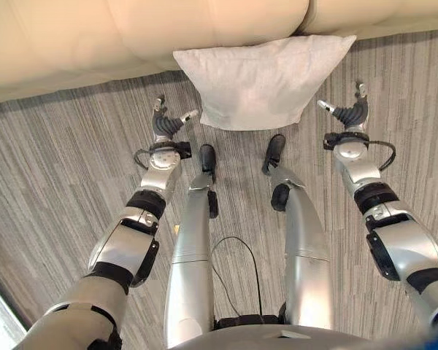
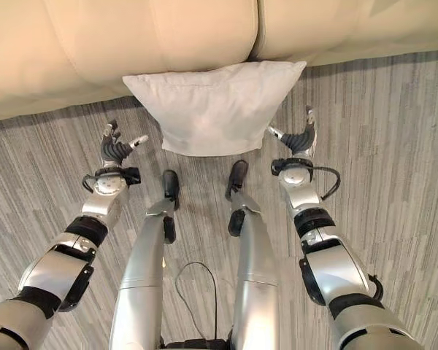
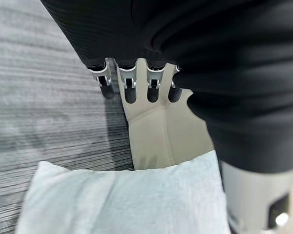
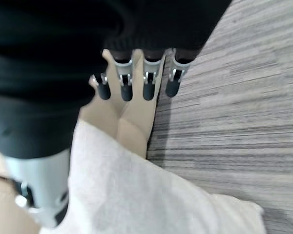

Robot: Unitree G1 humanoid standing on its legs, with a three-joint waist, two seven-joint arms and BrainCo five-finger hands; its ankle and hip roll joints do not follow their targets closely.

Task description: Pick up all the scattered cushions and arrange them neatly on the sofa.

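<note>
A pale grey cushion (image 1: 261, 80) lies on the striped carpet, its far edge against the base of the cream sofa (image 1: 95, 36). My left hand (image 1: 164, 124) hovers just left of the cushion's near corner, fingers relaxed and thumb pointing toward it, holding nothing. On the other side my right hand (image 1: 350, 113) is open too, a short gap from the cushion's right edge. The cushion (image 3: 122, 200) appears past the left hand's fingers (image 3: 131, 87) in the left wrist view, and the same cushion (image 4: 136, 195) lies past the right hand's fingers (image 4: 124, 83) in the right wrist view.
The sofa runs across the far side, with a seam between two seat cushions (image 2: 257, 29) above the grey cushion. Grey striped carpet (image 1: 51, 168) spreads to both sides.
</note>
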